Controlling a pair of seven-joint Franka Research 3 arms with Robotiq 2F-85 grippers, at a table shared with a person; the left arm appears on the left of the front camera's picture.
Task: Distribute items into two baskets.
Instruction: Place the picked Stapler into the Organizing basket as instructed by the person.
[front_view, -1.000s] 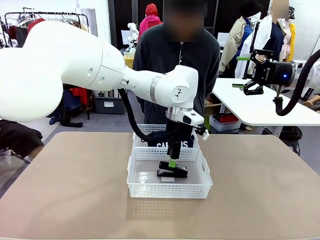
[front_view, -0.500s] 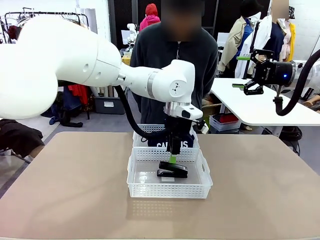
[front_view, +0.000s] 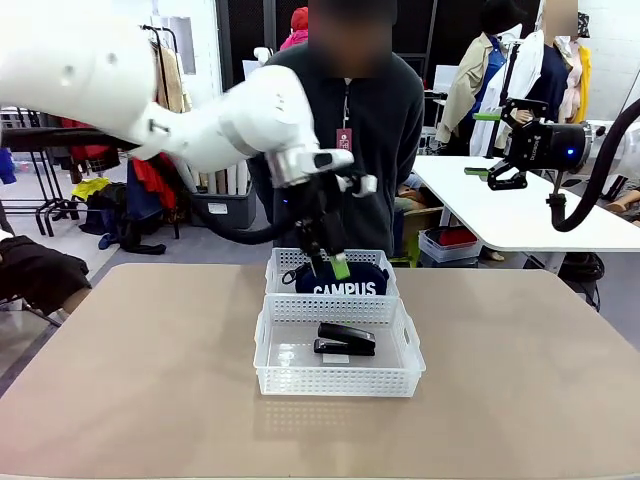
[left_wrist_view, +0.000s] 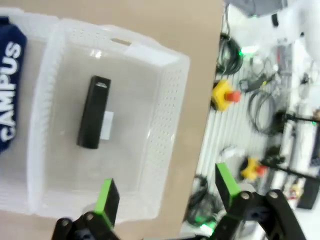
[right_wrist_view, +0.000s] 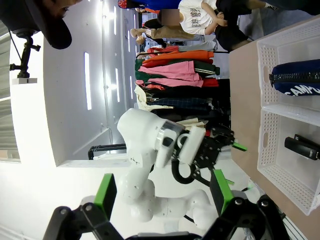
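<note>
From the front we see two white baskets set end to end on the tan worktop (front_view: 150, 360): the near basket (front_view: 338, 378) holds the black stapler (front_view: 344, 339), and the far basket (front_view: 285, 262), touching it, holds the navy pouch (front_view: 340, 281) with its white "CAMPUS" lettering facing us. A person in a dark top stands just behind the far basket.

The left wrist view adds what the front cannot: looking down into the near basket, we find the stapler lying flat on the floor of it, apart from the walls, with the pouch at the picture's edge in the neighbouring basket.

The left claw (front_view: 328, 262) hangs above the far basket, pointing down, its green-padded fingers apart and holding nothing. The right claw (front_view: 487, 145) sits raised well off to the right, aimed sideways, fingers likewise apart and empty. The right wrist view shows both baskets from the side, with the left arm beside them.
</note>
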